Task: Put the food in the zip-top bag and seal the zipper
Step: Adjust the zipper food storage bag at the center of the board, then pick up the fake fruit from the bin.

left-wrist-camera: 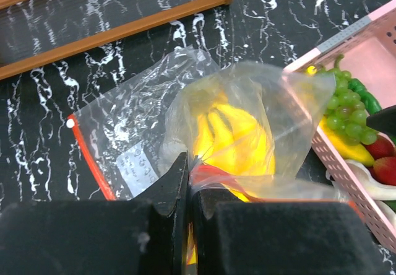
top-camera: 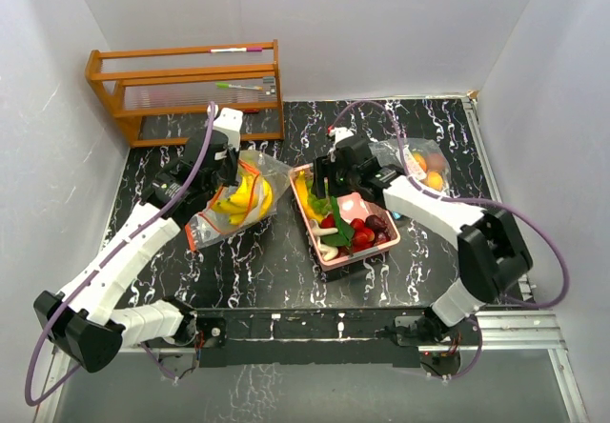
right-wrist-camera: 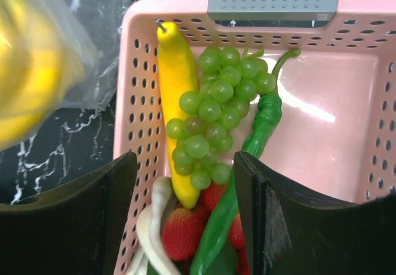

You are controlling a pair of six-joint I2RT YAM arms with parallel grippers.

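Bananas (top-camera: 243, 199) sit in the zip-top bag (left-wrist-camera: 124, 120) at centre-left, its edge pinched by the left gripper (left-wrist-camera: 190, 174); the right gripper (right-wrist-camera: 184, 166) hangs spread above grapes (right-wrist-camera: 213, 114) in the pink tray (right-wrist-camera: 179, 5).

zip-top bags: 2, left bag (top-camera: 205, 225) at 9 o'clock of the tray, right bag (top-camera: 405, 147) at 2 o'clock
pink tray (top-camera: 307, 225): 1
banana bunch (top-camera: 243, 199): 1
grape bunch (right-wrist-camera: 213, 114): 1
green pepper (right-wrist-camera: 260, 126): 1
oranges (top-camera: 434, 180): 2 visible
wooden rack (top-camera: 186, 90): 1
pens (top-camera: 236, 50): 3
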